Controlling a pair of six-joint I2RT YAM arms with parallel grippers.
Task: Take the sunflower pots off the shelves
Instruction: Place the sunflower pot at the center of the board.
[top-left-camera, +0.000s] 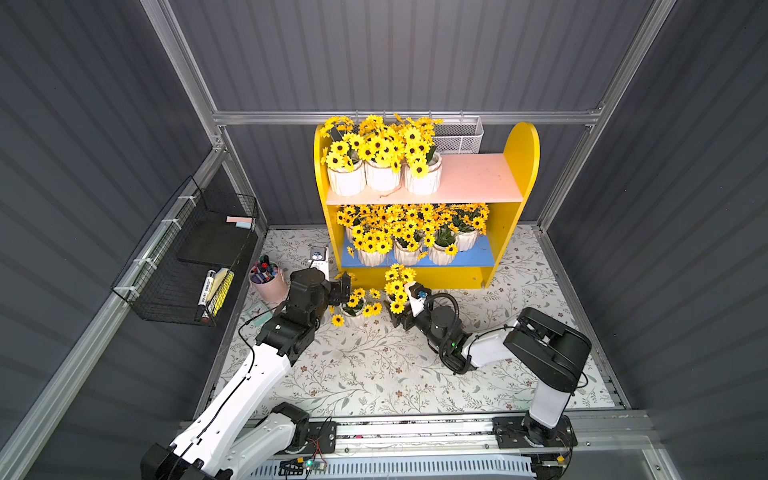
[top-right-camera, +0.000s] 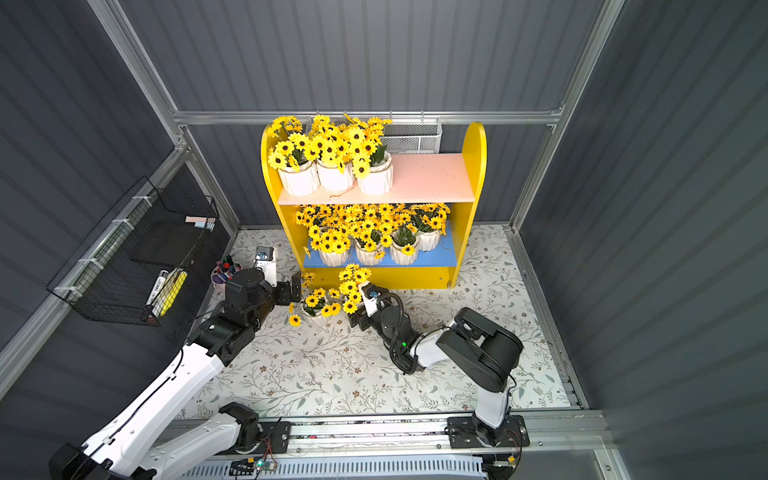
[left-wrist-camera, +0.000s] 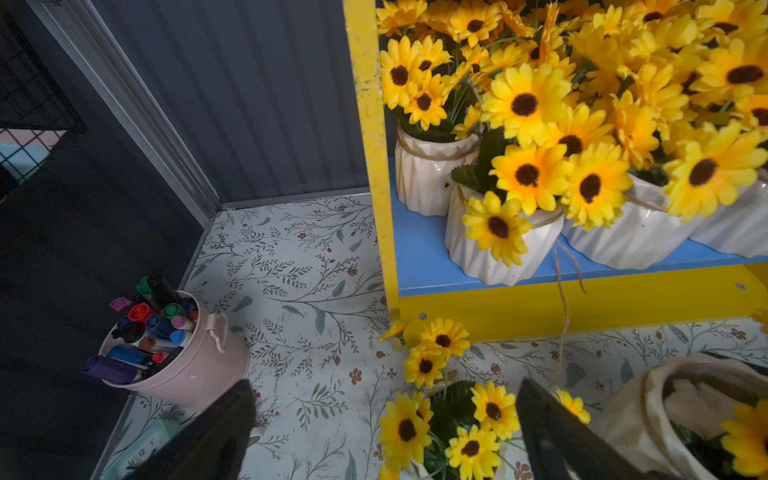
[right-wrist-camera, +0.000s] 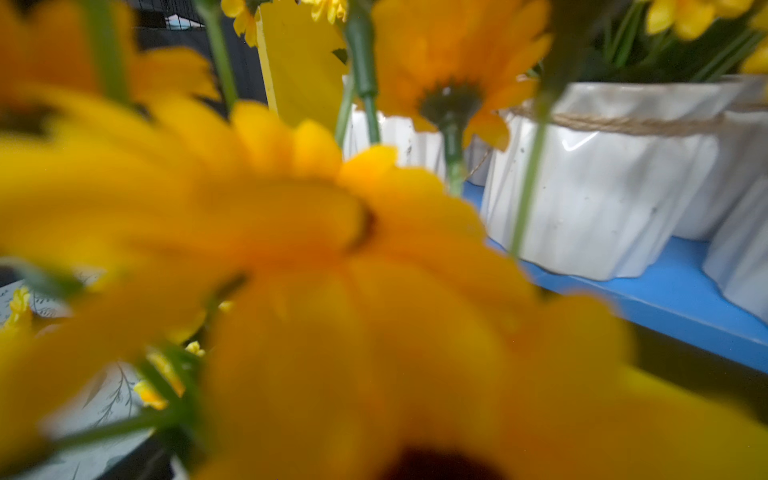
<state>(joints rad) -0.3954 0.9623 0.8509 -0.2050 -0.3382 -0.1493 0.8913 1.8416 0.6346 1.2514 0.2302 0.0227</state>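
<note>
Both arms white shells, black joint housings. Left arm (top-left-camera: 266, 374): thin black cable (top-left-camera: 252, 357) clipped along the white link; left gripper (left-wrist-camera: 384, 386) has flat black fingers (left-wrist-camera: 216, 432). Right arm (top-left-camera: 548, 345): looped black corrugated cable (top-left-camera: 455, 305) at wrist, small green light (top-left-camera: 453, 344), black base plate (top-left-camera: 509, 436).

No text can be read anywhere. A white marker (top-left-camera: 206, 291) in the black wire rack (top-left-camera: 166, 291) carries dark lettering along its barrel, but it is too small to make out
</note>
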